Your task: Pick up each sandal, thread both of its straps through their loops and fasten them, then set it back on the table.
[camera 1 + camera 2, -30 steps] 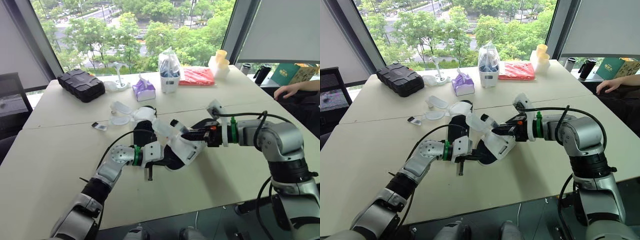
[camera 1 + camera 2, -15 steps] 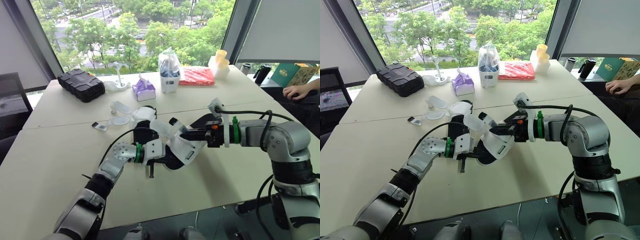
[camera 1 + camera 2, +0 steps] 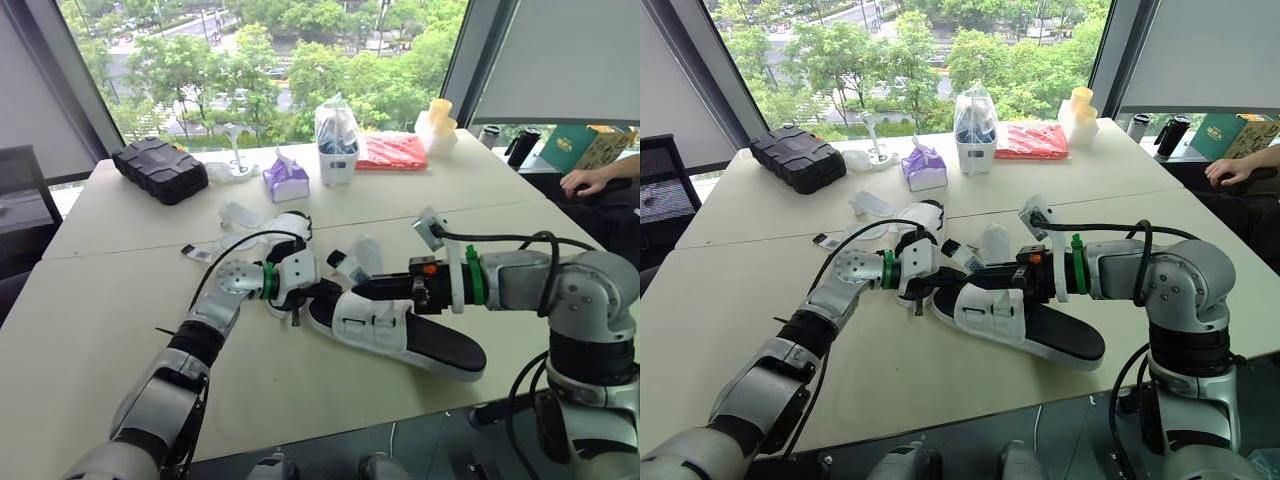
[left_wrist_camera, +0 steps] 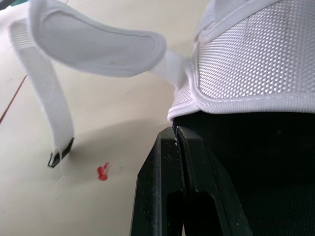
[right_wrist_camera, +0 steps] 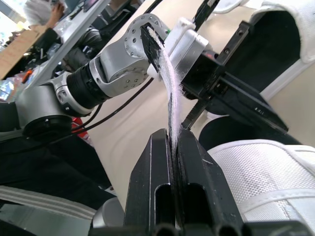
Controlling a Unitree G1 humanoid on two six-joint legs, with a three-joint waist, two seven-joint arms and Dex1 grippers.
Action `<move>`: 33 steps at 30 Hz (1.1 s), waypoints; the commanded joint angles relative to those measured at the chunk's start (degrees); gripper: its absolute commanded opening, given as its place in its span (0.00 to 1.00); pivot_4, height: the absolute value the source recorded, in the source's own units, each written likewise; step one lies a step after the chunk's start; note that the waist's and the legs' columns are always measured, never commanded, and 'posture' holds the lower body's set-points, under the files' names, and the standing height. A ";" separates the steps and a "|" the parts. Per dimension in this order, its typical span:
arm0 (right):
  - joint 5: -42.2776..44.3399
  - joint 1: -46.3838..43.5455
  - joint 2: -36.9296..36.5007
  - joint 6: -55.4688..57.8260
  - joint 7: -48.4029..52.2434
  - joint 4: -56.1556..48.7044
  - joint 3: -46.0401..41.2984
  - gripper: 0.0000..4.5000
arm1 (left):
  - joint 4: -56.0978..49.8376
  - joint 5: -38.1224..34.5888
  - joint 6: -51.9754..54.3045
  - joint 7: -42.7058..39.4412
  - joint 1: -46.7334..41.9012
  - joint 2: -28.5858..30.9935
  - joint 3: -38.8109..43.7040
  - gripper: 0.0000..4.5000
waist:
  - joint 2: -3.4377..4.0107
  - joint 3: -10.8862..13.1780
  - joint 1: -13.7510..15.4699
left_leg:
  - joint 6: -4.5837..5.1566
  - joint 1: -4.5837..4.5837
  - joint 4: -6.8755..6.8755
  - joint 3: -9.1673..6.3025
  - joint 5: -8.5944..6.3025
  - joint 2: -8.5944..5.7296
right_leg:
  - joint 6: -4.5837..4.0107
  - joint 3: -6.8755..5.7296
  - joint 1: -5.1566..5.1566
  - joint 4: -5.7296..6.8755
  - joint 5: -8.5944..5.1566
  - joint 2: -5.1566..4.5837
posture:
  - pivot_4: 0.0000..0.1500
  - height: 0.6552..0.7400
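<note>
Sandal strap (image 5: 172, 93) sits pinched between fingers (image 5: 152, 187) in right wrist view.

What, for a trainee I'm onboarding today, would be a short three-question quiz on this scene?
1. True or false: the sandal is lifted clear of the table.
2. What is the right gripper pinching? A) a white strap B) a tissue pack C) a cable
3. Fill in: the black case lies near the table's far ____ corner, by the robot's own sides.

Key: 1 false, it lies on the table; 2 A; 3 left.
</note>
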 commanded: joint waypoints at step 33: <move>-7.16 8.70 -0.45 -15.07 -6.36 6.15 1.89 0.01 | -12.09 2.44 1.33 -3.49 10.48 -0.39 -5.30 0.00 | 0.00 0.00 0.02 | 0.01 0.03 0.04 0.01 0.00 0.00 | 0.00 -0.03 0.06 -0.01 0.00 0.05 | 1.00 1.00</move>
